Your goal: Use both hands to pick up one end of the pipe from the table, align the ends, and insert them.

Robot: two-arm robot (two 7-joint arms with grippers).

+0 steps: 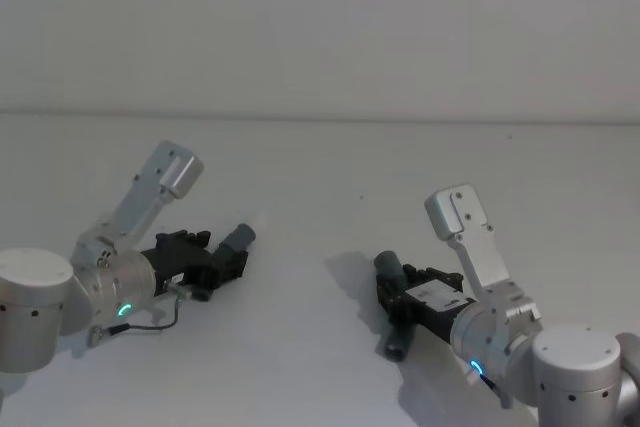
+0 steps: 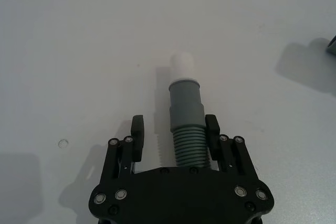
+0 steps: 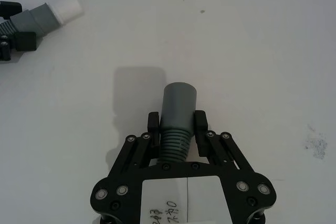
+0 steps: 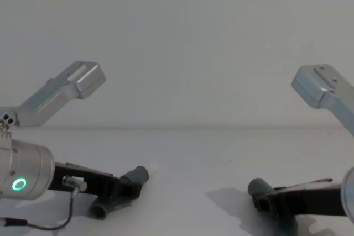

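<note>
Two dark grey pipe pieces lie apart on the white table. The left piece has a narrow white tip pointing away from my left gripper. That gripper's fingers straddle the ribbed section. One finger touches it and the other stands clear with a gap, so the gripper is open. The right piece shows its wider grey end past my right gripper, which is shut on its ribbed part. In the head view the left gripper is at the left and the right gripper at the right.
A bare stretch of table separates the two arms. The pale wall rises behind the table's far edge. A thin cable hangs by the left wrist. Shadows of the arms fall on the table beside each gripper.
</note>
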